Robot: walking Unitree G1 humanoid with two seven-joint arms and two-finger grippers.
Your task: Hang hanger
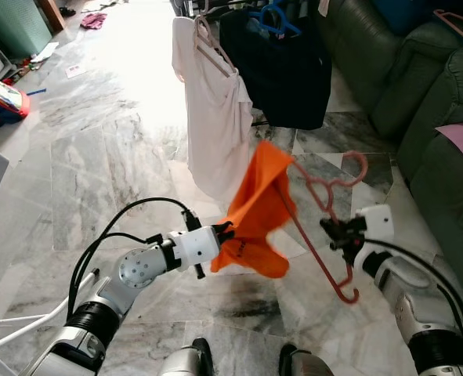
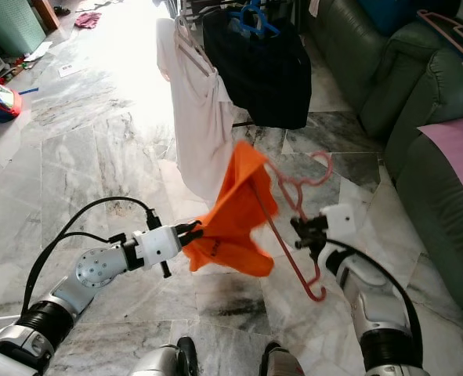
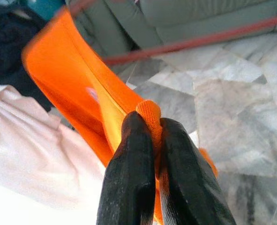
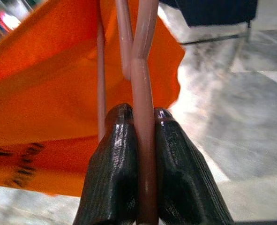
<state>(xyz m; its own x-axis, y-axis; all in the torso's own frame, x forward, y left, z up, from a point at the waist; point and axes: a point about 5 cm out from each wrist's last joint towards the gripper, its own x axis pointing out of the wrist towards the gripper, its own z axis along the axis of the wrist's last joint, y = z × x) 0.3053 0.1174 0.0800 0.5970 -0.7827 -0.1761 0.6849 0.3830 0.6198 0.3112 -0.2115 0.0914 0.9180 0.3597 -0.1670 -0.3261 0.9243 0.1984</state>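
Hanger (image 1: 325,227) and orange garment (image 1: 255,215) hang in mid-air between the two arms — the right gripper (image 1: 334,231) has its jaws clenched on the pink hanger's stem, the left gripper (image 1: 225,229) pinches a fold of the orange cloth. The hanger's long bar slants from the cloth's peak down toward the robot's right, hook end up and away. The clothes rack (image 1: 247,16) with the white shirt (image 1: 211,117) and black garment (image 1: 282,70) lies straight ahead, well beyond both jaws — so I judge the right arm must carry the hook forward and up.

Silver arms (image 1: 137,270) (blk cables, fingers)
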